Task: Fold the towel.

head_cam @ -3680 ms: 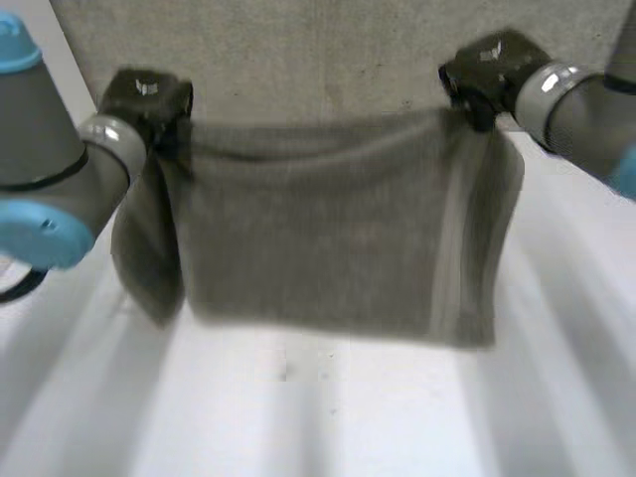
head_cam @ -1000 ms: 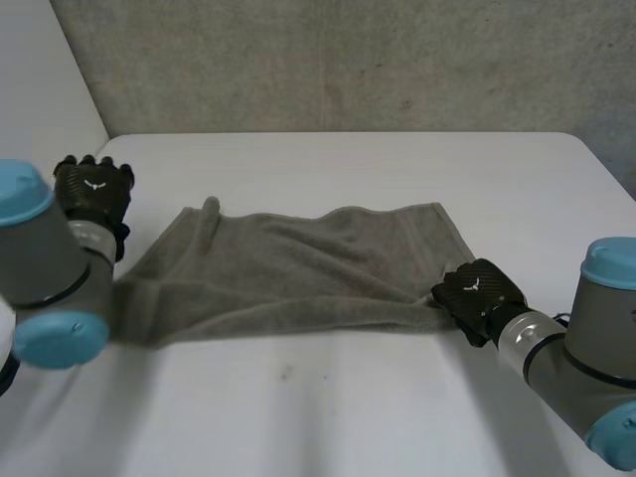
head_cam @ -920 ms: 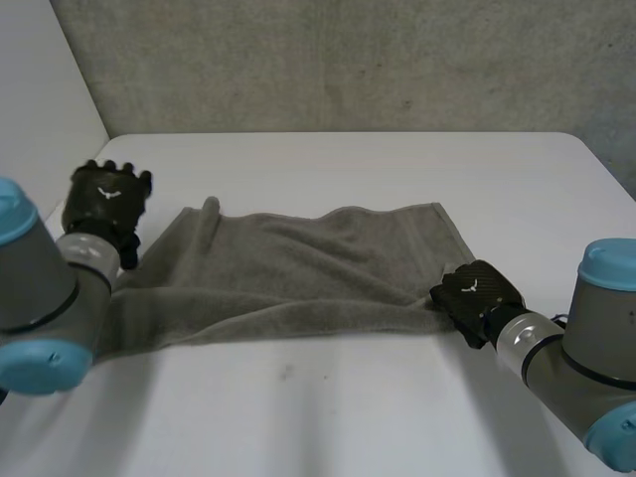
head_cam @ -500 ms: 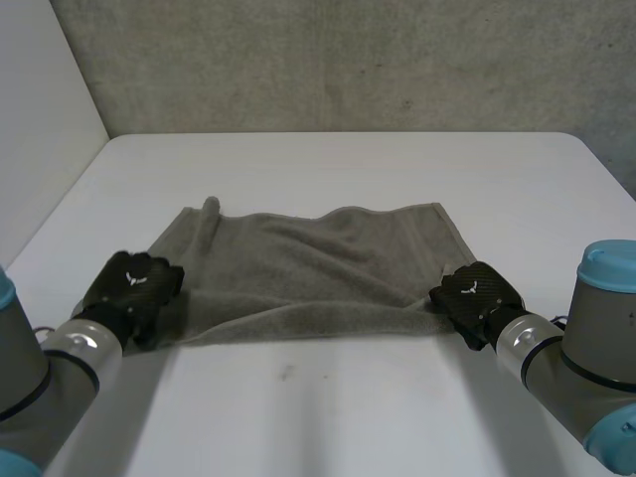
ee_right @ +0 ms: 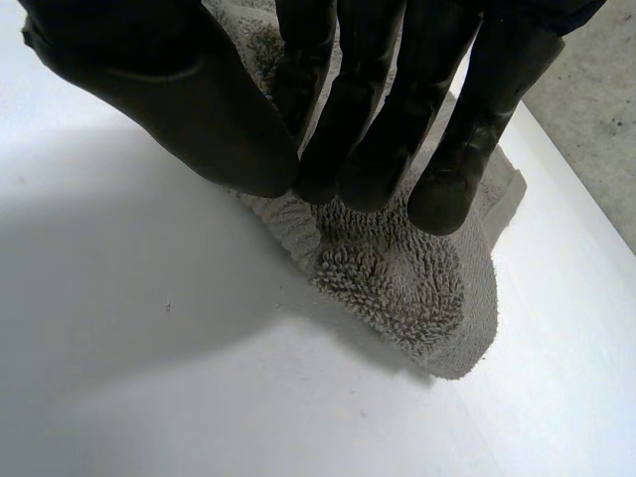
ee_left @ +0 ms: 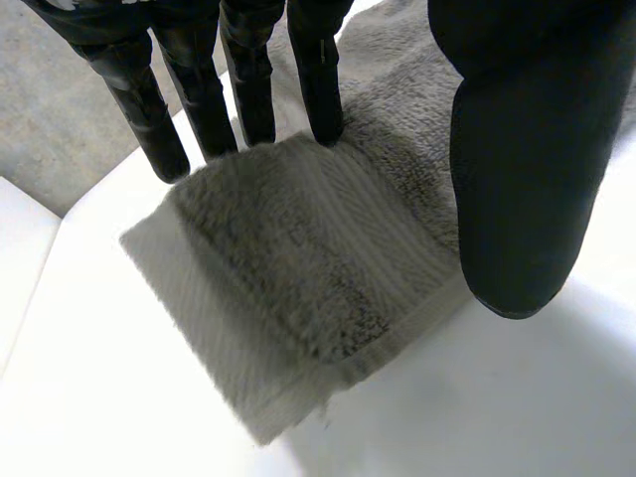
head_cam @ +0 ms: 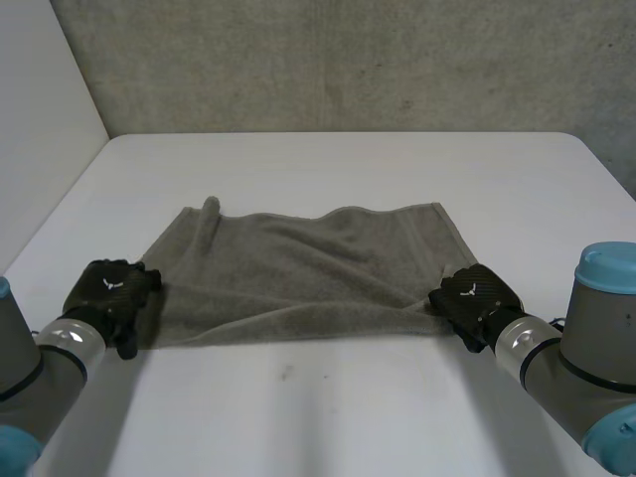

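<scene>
Head view: grey towel [head_cam: 298, 273] spread out and slightly rumpled on the middle of the white tabletop [head_cam: 338, 417], long sides parallel to the near edge. Left hand [head_cam: 107, 293] at the towel's near-left corner, right hand [head_cam: 475, 296] at its near-right corner, both low on the tabletop, arms reaching in from the near corners. No telling from up there how either set of fingers stands.

Left wrist view: fingers [ee_left: 318, 79] straight, tips resting on the towel [ee_left: 298, 238] just inside the corner, thumb held well apart on the other side. Corner flat on the tabletop between them, gripped by nothing. A wide, relaxed spread.

Right wrist view: fingers [ee_right: 368, 109] and thumb drawn narrow together, pinching the towel [ee_right: 397, 258] at its corner. Cloth bunched into a hump under the fingertips, loops of the pile plain to see, bare tabletop just beside it.

Back in the head view, not in either wrist view: a small raised fold at the towel's far-left corner, and a woven band along its right short side.

Room around the cloth: a wide bare strip up to the far edge and the grey wall [head_cam: 348, 60] behind it. Bare stretches out to the left and right edges. A bare patch between the near hem and the near edge, flanked by the two arms.
</scene>
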